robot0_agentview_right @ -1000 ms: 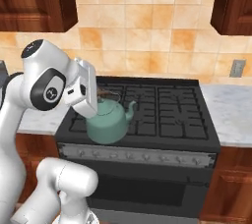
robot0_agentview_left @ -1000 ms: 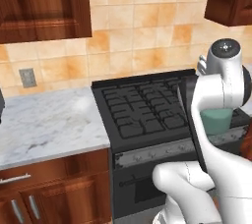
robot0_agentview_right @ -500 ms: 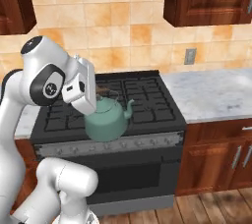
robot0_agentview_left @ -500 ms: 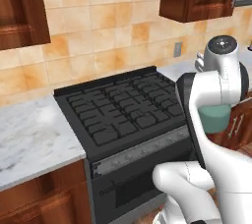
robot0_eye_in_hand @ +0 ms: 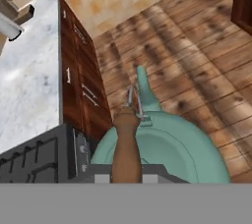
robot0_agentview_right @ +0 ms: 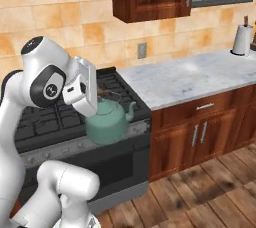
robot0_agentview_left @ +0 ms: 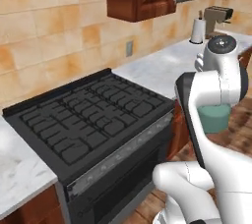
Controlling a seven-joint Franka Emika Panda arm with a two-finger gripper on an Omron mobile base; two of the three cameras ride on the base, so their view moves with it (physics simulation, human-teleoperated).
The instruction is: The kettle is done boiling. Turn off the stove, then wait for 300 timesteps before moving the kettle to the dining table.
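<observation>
Arm folded close, gripper [robot0_agentview_right: 102,93] clamped on the kettle [robot0_agentview_right: 107,122] handle, hanging off the stove [robot0_agentview_right: 60,117] front

the arm's white link hides most of the kettle [robot0_agentview_left: 214,118], and the stove [robot0_agentview_left: 83,120] knobs blur together.

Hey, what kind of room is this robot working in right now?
A home kitchen, by the look of it: a wide black gas stove with cast grates, white-grey marble counters over reddish-brown wood cabinets, and a squat teal-green kettle carried in front of the stove.
</observation>
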